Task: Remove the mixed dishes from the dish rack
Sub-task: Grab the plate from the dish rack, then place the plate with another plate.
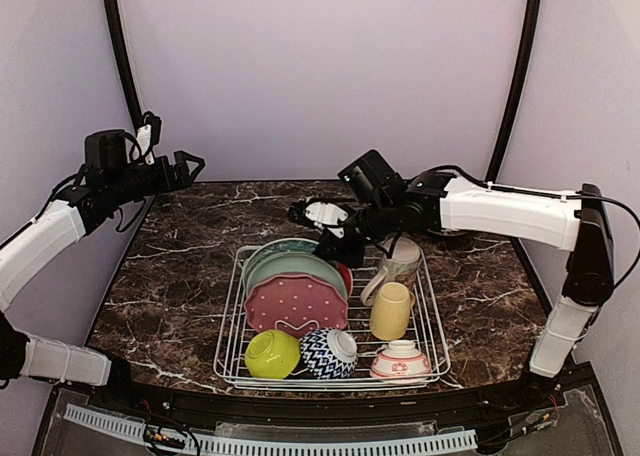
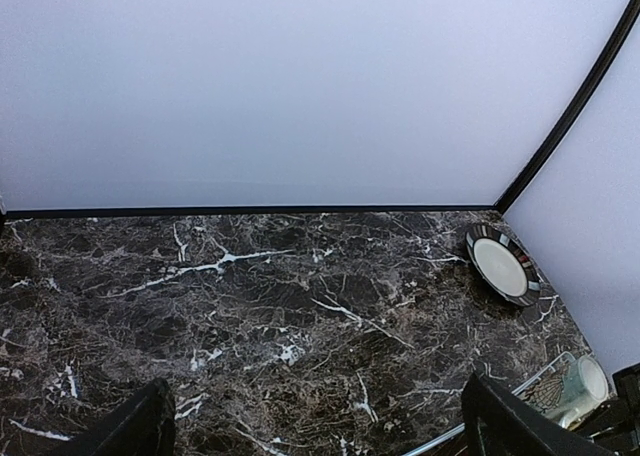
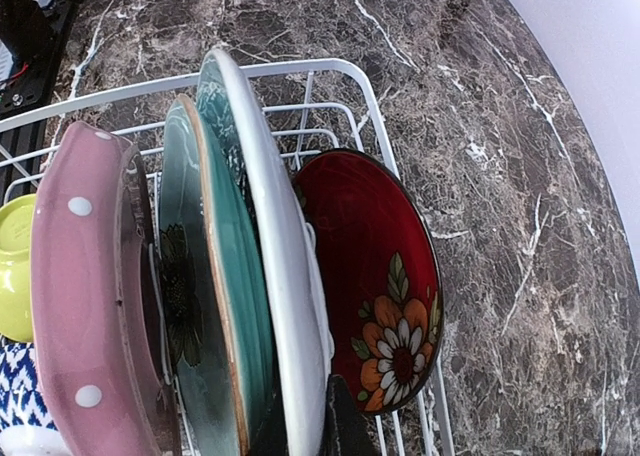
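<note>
Marble bench [image 1: 190, 266] carries only the black-rimmed plate [image 2: 500, 264] unloaded, while the dish rack [image 1: 440, 336] holds plates [image 1: 297, 301], mugs [image 1: 392, 311] and bowls [image 1: 328, 353]; left pincer [image 2: 320, 416] released, right pincer [image 1: 333, 244] closed on a plate.

Dish rack [image 1: 438, 328] at near centre of the surface [image 1: 180, 276]. Plates [image 1: 296, 288] stand on edge in its left half. Two mugs [image 1: 391, 310] sit in its right half, one behind the other. Three bowls [image 1: 329, 352] sit abreast along its near side. A lone plate [image 2: 500, 266] lies outside the rack, at the far right corner.
</note>
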You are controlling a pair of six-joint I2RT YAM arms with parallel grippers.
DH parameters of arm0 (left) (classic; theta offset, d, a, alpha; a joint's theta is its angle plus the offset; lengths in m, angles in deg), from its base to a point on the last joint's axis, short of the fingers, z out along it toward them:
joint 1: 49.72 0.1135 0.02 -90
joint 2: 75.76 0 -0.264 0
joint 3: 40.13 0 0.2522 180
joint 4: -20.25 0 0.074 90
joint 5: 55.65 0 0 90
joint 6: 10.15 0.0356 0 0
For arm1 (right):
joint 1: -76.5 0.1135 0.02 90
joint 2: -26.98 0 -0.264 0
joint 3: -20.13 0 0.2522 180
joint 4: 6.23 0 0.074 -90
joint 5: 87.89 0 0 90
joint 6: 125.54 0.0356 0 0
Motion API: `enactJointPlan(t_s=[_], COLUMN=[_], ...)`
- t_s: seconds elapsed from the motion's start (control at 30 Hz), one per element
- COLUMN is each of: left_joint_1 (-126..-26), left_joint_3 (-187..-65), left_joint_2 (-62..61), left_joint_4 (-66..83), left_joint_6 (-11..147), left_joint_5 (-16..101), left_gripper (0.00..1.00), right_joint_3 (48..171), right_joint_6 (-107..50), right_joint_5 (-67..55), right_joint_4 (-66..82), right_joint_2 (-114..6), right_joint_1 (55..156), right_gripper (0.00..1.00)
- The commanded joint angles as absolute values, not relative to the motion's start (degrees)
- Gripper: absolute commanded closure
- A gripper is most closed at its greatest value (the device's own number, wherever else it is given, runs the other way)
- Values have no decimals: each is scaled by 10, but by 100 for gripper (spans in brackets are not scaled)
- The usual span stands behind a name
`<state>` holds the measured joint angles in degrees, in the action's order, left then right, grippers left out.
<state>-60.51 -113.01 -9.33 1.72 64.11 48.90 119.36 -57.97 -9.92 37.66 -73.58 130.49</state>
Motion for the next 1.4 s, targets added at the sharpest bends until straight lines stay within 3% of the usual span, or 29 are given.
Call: enactJointPlan(t_s=[0.0,0.9,1.37], left_joint_1=[-608,-608,-608], left_joint_3=[-1127,-1125,-1126], left_joint_2=[-95,-94,-94], left_joint_4=[25,26,25], left_joint_6=[634,632,635], left_joint_5=[499,499,495], left_gripper=[1,1,1], right_joint_3=[1193,1096,1067], right_joint_6=[-589,-560,-462], right_joint_5=[-62,101,185], right_joint_4=[371,99,-28], right_joint_2=[-711,-487,-455], right_joint_1=[1321,1333,1279], right_gripper=[100,100,100])
